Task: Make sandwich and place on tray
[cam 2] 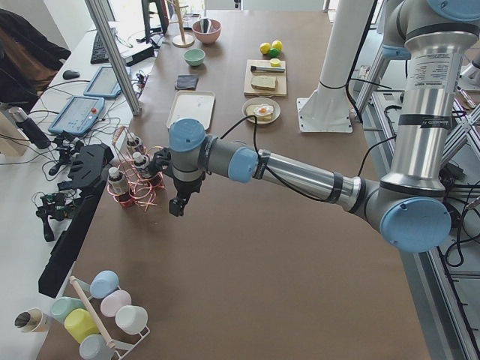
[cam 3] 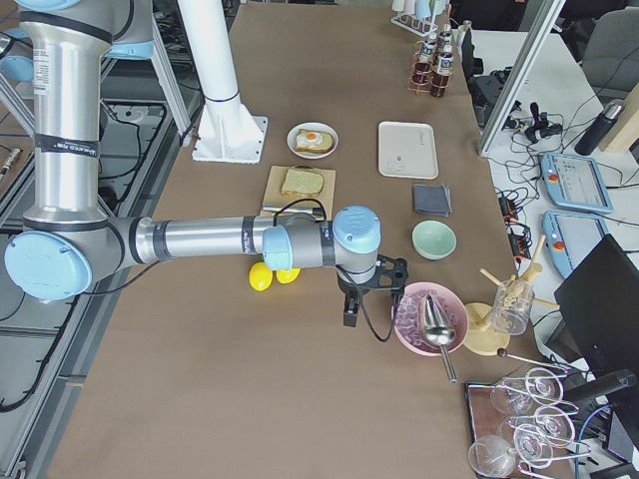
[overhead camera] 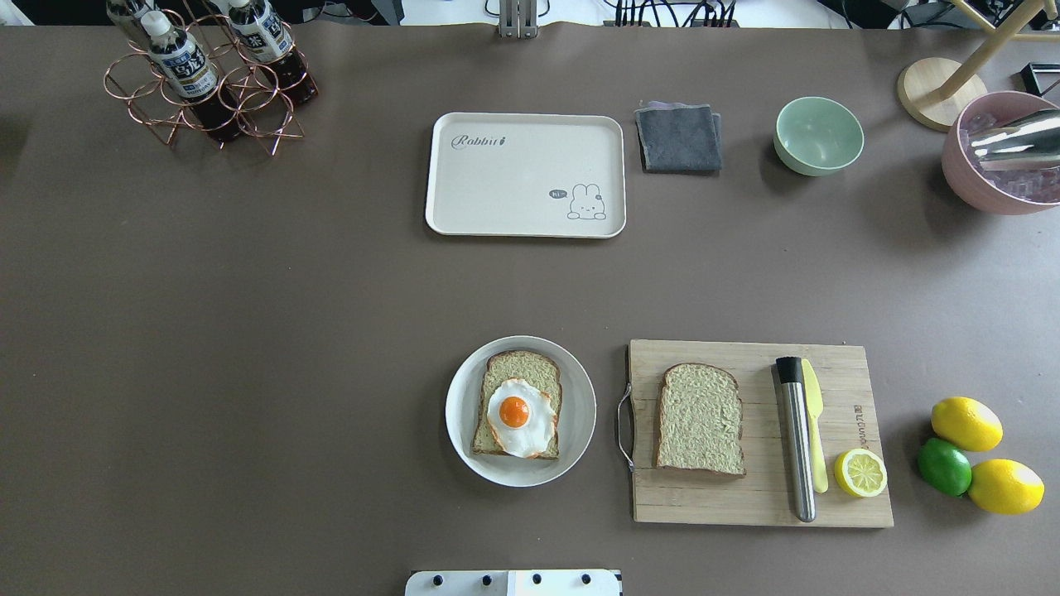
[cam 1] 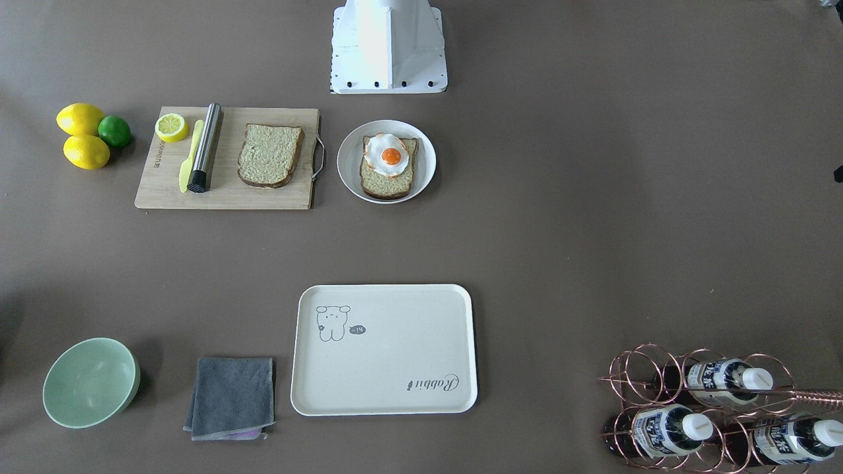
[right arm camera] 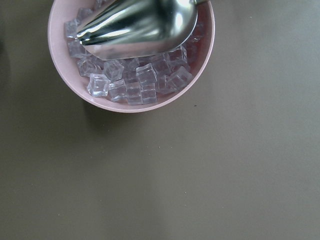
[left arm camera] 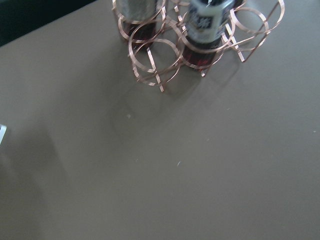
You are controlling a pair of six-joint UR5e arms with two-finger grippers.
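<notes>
The sandwich is not yet standing together (its parts are sitting in two places). One brown-crusted slice of pale wholegrain toy bread (overhead camera: 523, 370) is lying in a round white plate (overhead camera: 580, 389), with the white-and-orange toy fried egg (overhead camera: 520, 416) resting on top of it. That plate is sitting on the robot's side of the flat cream rectangular tray (overhead camera: 513, 178), well apart from it. The second brown-crusted bread slice (overhead camera: 700, 420) is lying flat on a pale wooden cutting board (overhead camera: 745, 505), which is sitting on the robot's side of the tray and off toward the tray's right.

The left gripper (cam 2: 178, 206) is hanging above the brown table (overhead camera: 248, 331) beyond the tray's left end, just beside a copper wire rack (left arm camera: 155, 80) holding dark bottles (overhead camera: 184, 62). Only a side view is showing it, and its fingers are apart.

The right gripper (cam 3: 349, 314) is hanging beyond the tray's right end, past a folded grey cloth (overhead camera: 679, 136) and a mint-green bowl (overhead camera: 818, 135). It is near a pink bowl (overhead camera: 965, 186) of clear ice cubes (right arm camera: 135, 82) with a silver metal scoop (right arm camera: 135, 22) lying in it. Again only a side view is catching it, and its fingers are standing apart.
</notes>
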